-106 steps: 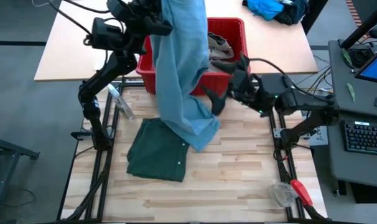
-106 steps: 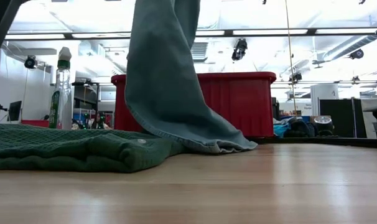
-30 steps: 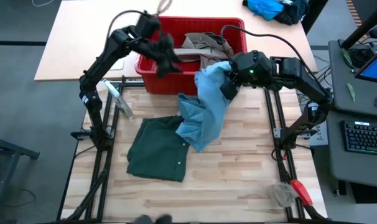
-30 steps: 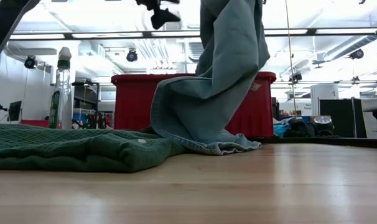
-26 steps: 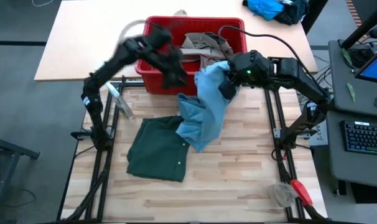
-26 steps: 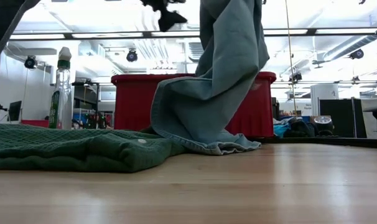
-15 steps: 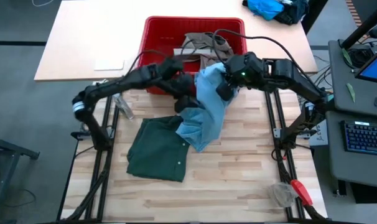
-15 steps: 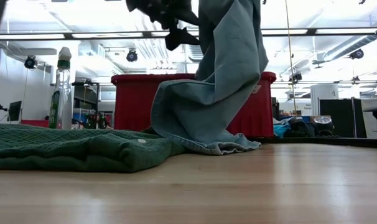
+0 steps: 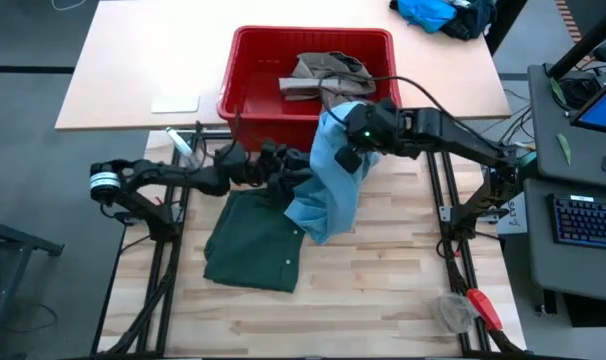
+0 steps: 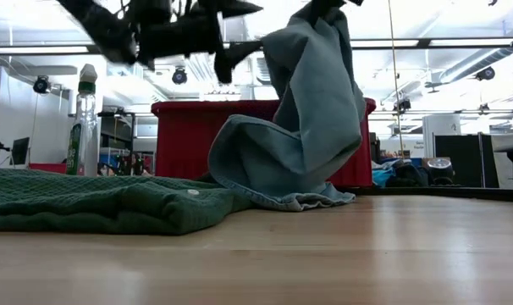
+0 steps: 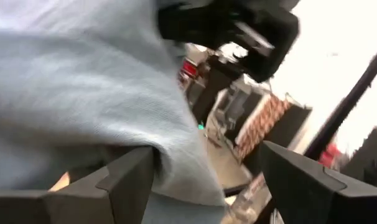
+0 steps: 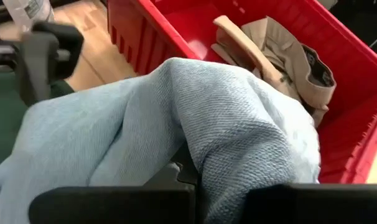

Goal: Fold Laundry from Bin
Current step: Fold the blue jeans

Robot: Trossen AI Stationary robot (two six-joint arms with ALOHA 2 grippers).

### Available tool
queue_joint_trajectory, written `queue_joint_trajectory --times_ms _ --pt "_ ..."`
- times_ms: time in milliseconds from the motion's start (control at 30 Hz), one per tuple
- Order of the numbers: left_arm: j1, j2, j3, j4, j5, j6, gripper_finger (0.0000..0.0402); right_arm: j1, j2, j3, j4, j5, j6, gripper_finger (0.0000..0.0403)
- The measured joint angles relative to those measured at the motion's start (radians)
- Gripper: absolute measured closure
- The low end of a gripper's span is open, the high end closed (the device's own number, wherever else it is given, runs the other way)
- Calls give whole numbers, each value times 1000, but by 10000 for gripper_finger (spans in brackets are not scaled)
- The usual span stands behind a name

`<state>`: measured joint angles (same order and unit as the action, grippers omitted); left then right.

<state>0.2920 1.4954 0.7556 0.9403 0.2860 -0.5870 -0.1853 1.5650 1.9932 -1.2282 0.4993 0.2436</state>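
Beside me a clear plastic bottle stands upright; a bright blue cloth heap lies at my table's far corner.

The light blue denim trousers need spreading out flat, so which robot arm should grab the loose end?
Probably the left. The left gripper is open beside the light blue denim trousers' upper part, while the right gripper is shut on their top.

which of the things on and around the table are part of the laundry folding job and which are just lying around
Job: light blue denim trousers, green shorts, khaki piece, red bin.

Lying about: plastic bottle, bright blue cloth heap, white sheet, red-handled tool.
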Motion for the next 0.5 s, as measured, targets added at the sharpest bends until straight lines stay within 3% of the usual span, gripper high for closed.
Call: queue_joint_trajectory --times_ms 233,367,500 --pt "-18 113 -54 133 -76 -123 95 4 -2 -18 38 -2 -14 390" --pt "-24 226 29 173 -101 -138 72 4 -2 -12 40 -2 -20 390" --pt "-24 367 157 245 -58 -163 63 14 -5 -11 39 -5 -28 390"
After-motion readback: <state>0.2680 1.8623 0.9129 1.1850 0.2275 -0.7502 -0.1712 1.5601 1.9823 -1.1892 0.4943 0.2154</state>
